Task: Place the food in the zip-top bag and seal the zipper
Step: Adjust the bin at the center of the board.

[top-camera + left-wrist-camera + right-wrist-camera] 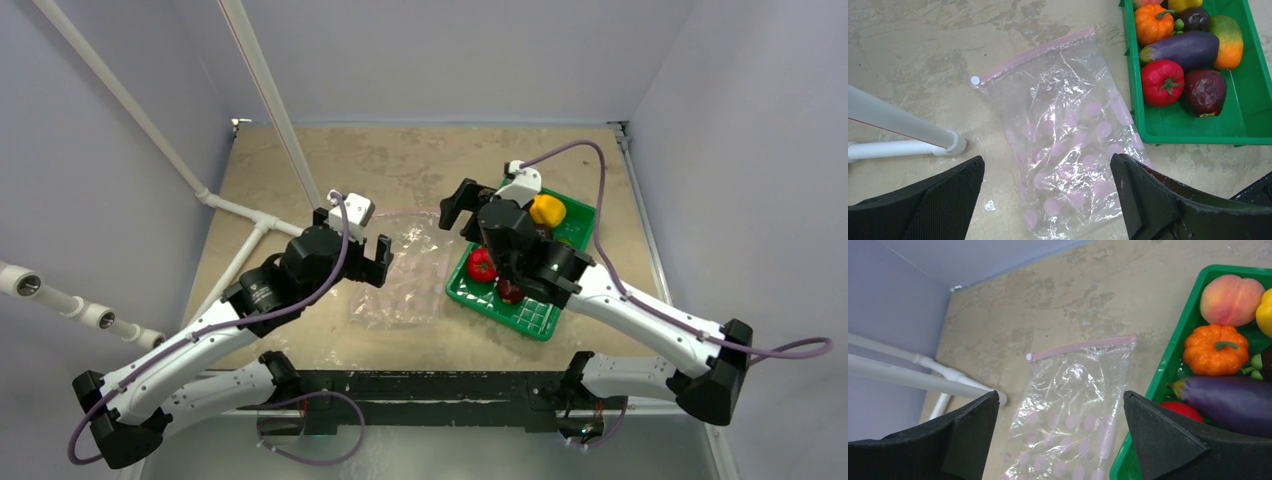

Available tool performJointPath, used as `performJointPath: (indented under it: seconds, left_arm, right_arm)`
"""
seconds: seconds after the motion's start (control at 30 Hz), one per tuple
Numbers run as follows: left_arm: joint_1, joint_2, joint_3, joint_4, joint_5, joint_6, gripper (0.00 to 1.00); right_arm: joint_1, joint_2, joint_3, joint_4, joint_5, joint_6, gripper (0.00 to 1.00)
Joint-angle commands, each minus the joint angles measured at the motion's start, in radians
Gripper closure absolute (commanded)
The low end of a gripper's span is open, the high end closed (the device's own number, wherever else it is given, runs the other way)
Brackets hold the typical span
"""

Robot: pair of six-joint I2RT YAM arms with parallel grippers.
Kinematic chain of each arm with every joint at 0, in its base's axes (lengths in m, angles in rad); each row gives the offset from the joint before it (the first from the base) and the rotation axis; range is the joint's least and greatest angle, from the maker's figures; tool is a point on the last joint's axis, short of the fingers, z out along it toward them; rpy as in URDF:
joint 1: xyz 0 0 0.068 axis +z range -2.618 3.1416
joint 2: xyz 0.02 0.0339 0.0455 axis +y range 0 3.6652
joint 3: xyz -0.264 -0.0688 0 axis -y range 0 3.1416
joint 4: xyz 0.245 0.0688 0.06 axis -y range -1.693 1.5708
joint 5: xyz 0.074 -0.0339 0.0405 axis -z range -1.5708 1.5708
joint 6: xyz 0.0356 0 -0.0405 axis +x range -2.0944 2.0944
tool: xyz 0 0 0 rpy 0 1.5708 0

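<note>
The clear zip-top bag [398, 278] with pale purple dots lies flat and empty on the table, its pinkish zipper [1034, 52] along the far edge with a white slider [975, 80] at the left end. The food sits in the green tray [524, 318]: orange pumpkin [1154, 24], purple eggplant [1183, 48], red tomato [1162, 82], a dark red piece [1204, 91], a peach [1231, 293]. My left gripper [1048, 187] is open and empty above the bag's near left part. My right gripper [1060, 415] is open and empty above the bag [1073, 405], beside the tray's left rim [1173, 360].
White PVC pipes [268, 100] slant across the table's left side, with a joint [240, 212] close to the left arm and a pipe foot [950, 142] just left of the bag. The table has grey walls on three sides.
</note>
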Motion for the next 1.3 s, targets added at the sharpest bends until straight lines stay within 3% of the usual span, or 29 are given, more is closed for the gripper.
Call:
performJointPath:
  seconds: [0.0, 0.2, 0.83, 1.27]
  left_arm:
    - [0.003, -0.021, 0.000, 0.004, -0.022, -0.016, 0.01]
    - [0.003, -0.022, -0.001, 0.001, -0.031, -0.013, 0.01]
    - [0.003, -0.033, -0.001, -0.007, -0.054, -0.004, 0.01]
    - [0.003, -0.037, 0.002, -0.007, -0.049, 0.003, 0.02]
  right_arm:
    - [0.001, 0.067, 0.054, -0.039, 0.032, 0.018, 0.04]
    - [-0.024, 0.173, 0.073, -0.029, 0.033, 0.044, 0.08]
    - [-0.278, 0.363, 0.024, 0.141, -0.131, -0.037, 0.33]
    - [-0.325, 0.480, -0.034, 0.152, -0.150, -0.003, 0.38]
